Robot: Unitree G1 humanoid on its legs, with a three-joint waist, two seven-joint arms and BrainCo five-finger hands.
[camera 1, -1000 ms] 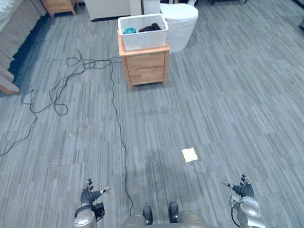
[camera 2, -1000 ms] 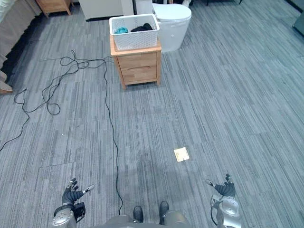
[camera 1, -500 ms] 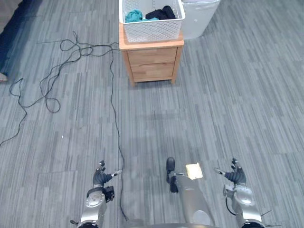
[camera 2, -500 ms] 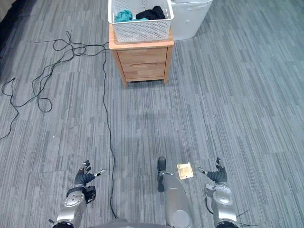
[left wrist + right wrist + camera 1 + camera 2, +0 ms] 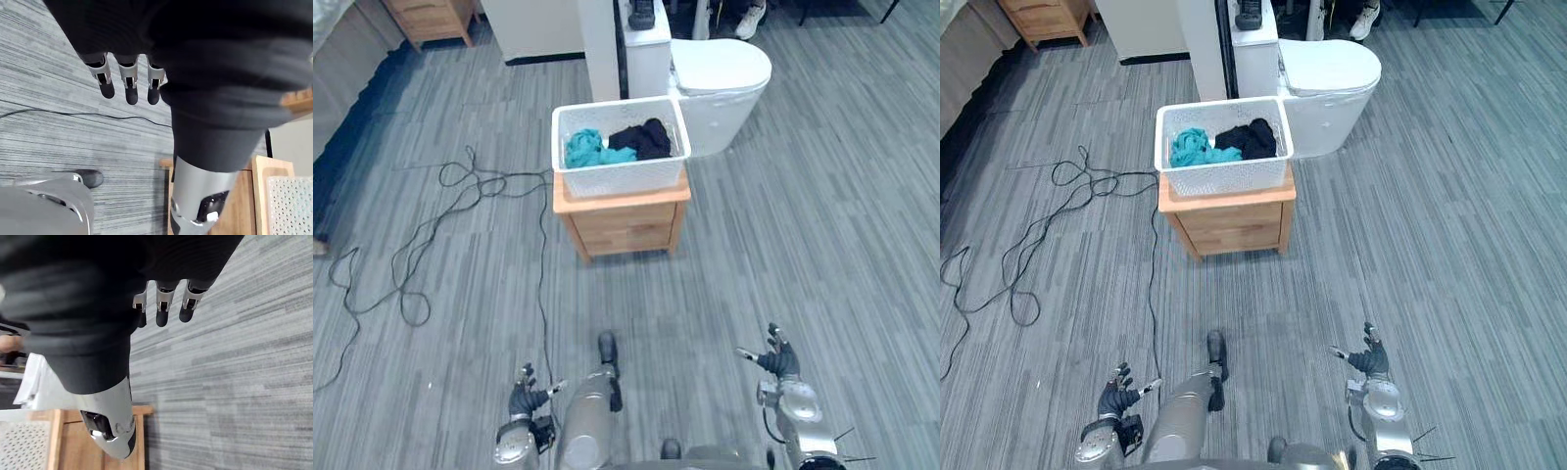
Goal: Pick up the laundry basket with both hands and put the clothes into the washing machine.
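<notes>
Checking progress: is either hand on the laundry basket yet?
No, the left hand and right hand hang open, apart from the laundry basket on the wooden nightstand.

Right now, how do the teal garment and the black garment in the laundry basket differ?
Colour: the teal garment is bright blue-green, the black garment is dark.
Place: the teal garment lies toward the basket's left end, the black garment beside it, toward the right end.
Shared: both are crumpled and lie loose inside the white laundry basket on the wooden cabinet.
</notes>
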